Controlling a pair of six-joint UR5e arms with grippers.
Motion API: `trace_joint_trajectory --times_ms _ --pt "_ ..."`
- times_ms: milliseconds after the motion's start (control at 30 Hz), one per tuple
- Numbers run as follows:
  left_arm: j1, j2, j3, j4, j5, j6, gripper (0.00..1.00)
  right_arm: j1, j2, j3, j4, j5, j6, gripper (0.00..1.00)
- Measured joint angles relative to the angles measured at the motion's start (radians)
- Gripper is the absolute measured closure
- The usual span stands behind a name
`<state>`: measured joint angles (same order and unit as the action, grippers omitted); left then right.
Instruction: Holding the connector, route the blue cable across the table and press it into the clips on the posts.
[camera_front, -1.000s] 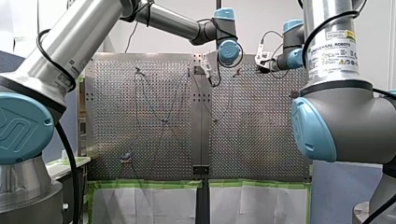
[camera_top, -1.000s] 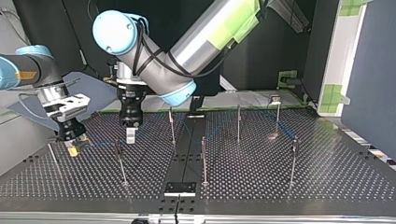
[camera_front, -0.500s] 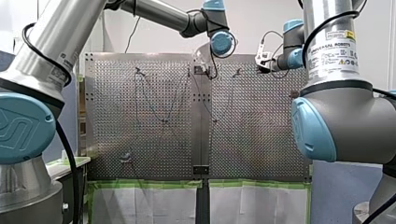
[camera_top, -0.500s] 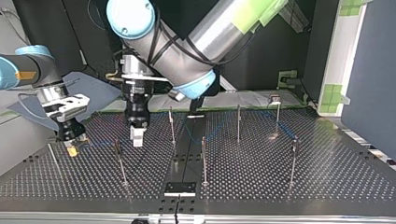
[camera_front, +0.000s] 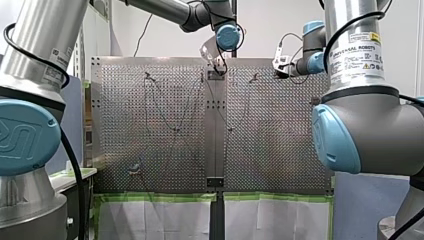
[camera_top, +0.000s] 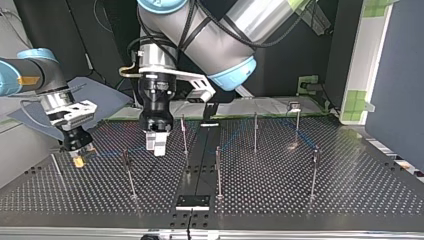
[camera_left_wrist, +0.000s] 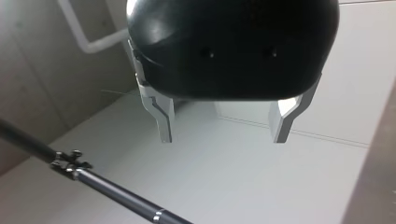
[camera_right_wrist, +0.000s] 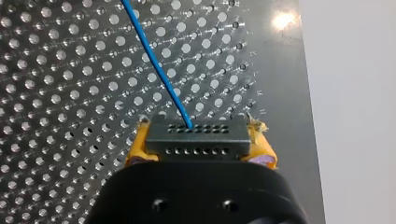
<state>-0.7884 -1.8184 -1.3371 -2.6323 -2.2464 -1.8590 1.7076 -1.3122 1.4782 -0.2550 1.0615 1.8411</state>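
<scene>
my right gripper (camera_right_wrist: 198, 136): is squeezing the connector (camera_right_wrist: 195, 148) between its yellow pads (camera_right_wrist: 264, 151), the fingers pressing on the block's two ends.
connector: a black block with two rows of small holes, it is sitting square in that grip. It is hanging low over the perforated table (camera_right_wrist: 60, 70), near the table's edge at the top view's left.
my left gripper (camera_left_wrist: 224, 137): is hanging with its metal fingers (camera_left_wrist: 163, 121) spread wide and nothing between them. In the top view it is pointing down over the table, between two of the posts.
posts (camera_top: 218, 172): thin upright rods are standing well apart across the table. The dark pole slanting across the left wrist view beside the fingers is not one of them.
blue cable (camera_right_wrist: 156, 63): is leaving the middle of the connector's face and running straight away from my right gripper over the table's holes. In the top view it is showing as a thin line stretching from my right gripper toward the view's middle, passing close by my left gripper's fingers. Whether it is sitting in any clip I cannot tell.
</scene>
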Motion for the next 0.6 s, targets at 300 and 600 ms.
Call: trace_joint_trajectory --times_ms 300,600 --pt "0.001 0.078 -0.078 0.077 -0.007 -0.002 0.0 0.002 0.0 0.0 0.0 0.0 0.0 1.0" --pt "0.0 0.108 -0.157 0.157 -0.076 -0.066 0.0 0.002 0.0 0.0 0.002 0.0 0.0 1.0"
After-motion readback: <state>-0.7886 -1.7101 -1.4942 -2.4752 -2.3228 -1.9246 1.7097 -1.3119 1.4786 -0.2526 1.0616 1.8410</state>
